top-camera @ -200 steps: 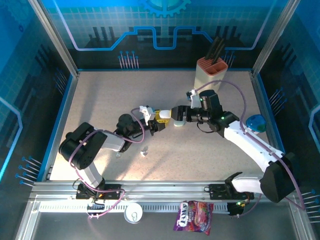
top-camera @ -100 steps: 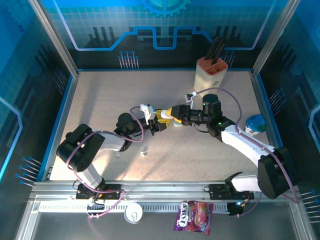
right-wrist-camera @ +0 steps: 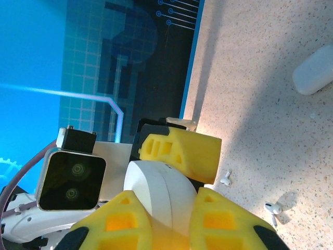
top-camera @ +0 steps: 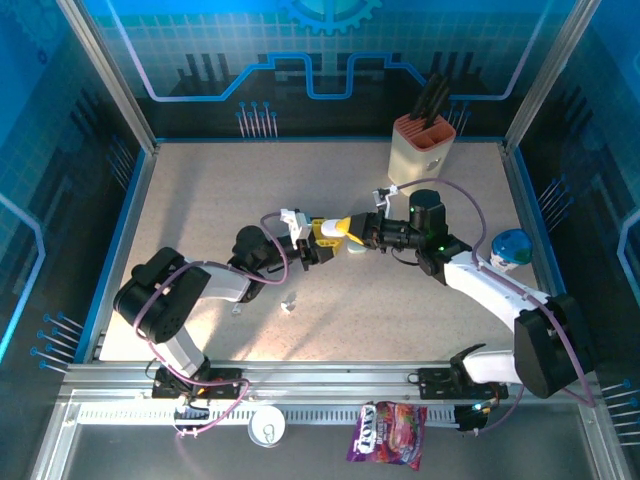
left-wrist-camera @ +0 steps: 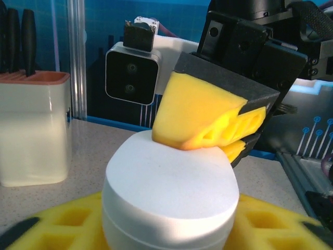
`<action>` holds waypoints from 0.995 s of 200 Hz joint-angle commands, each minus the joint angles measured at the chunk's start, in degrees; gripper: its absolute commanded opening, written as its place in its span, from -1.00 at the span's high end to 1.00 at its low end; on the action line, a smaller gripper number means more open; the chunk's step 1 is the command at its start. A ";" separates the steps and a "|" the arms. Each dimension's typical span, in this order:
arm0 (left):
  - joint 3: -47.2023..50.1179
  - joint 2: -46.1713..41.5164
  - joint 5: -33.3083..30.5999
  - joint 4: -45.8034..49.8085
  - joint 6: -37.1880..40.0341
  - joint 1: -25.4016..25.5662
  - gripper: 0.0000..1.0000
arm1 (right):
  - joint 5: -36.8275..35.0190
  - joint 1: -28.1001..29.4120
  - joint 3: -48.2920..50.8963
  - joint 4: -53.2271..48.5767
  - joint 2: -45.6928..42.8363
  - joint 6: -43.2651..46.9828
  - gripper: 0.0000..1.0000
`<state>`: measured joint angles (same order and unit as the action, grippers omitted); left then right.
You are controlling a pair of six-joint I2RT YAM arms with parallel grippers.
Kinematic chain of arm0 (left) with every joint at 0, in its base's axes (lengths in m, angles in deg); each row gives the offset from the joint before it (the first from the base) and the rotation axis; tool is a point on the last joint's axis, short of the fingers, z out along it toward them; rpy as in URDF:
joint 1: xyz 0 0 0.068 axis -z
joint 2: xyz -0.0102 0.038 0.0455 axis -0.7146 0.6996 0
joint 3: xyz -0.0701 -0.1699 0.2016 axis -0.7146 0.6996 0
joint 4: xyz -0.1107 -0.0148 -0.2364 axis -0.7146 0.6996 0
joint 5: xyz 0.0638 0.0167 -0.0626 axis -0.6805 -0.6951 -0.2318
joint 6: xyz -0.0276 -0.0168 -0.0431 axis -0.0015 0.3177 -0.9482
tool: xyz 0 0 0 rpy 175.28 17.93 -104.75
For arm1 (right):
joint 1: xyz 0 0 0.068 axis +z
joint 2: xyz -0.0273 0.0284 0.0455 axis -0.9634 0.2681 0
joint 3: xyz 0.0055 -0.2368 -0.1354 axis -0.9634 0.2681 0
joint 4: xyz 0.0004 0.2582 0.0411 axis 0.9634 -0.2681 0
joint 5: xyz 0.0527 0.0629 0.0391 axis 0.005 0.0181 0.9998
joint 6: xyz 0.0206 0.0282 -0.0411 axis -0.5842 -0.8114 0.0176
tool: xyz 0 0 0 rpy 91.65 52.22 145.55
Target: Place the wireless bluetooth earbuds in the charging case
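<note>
Top external — what's new mid-table?
— Right gripper [left-wrist-camera: 200,143] has just clamped shut on the charging case [left-wrist-camera: 169,192]; left gripper [top-camera: 318,240] flanks it, grip unclear. Likely a handover.
— Earbuds [right-wrist-camera: 272,209]?
— Loose on the table [right-wrist-camera: 250,130], uninserted.

Knife block [top-camera: 422,143]: upright, upper right of the top view; pale body, orange-pink top, dark handles sticking out. It also stands at the left of the left wrist view.
Round tub [top-camera: 511,247]: blue top, at the right edge, by the blue border.
Snack bag [top-camera: 388,433]: purple, lying flat at bottom centre, below the metal rail [top-camera: 330,375].
White disc [top-camera: 267,428]: bottom, left of the bag, apart from it.
Table [top-camera: 200,200]: speckled beige, bare at upper left.
Backdrop [top-camera: 300,60]: blue panels with grid and circuit lines.
</note>
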<state>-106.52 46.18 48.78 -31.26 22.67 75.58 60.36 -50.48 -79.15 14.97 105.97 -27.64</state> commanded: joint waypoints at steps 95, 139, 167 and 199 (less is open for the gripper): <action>6.15 -4.47 3.65 4.15 14.00 -1.59 -0.90 | -13.38 -11.32 6.90 -22.17 -5.61 18.22 0.79; 3.14 -9.56 4.90 26.86 24.65 -1.60 -0.92 | -18.49 -12.65 12.45 -22.40 -3.11 21.40 0.79; -3.45 -12.16 5.45 48.59 29.87 -0.99 -0.92 | -20.25 -13.12 15.50 -19.83 0.04 21.49 0.79; -9.57 -13.55 -0.41 64.98 33.00 -0.36 -0.93 | -23.88 -13.50 16.32 -20.63 0.41 22.54 0.61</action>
<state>-111.75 34.79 51.67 15.21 50.60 74.64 40.54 -62.92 -63.19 -5.47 106.65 -7.40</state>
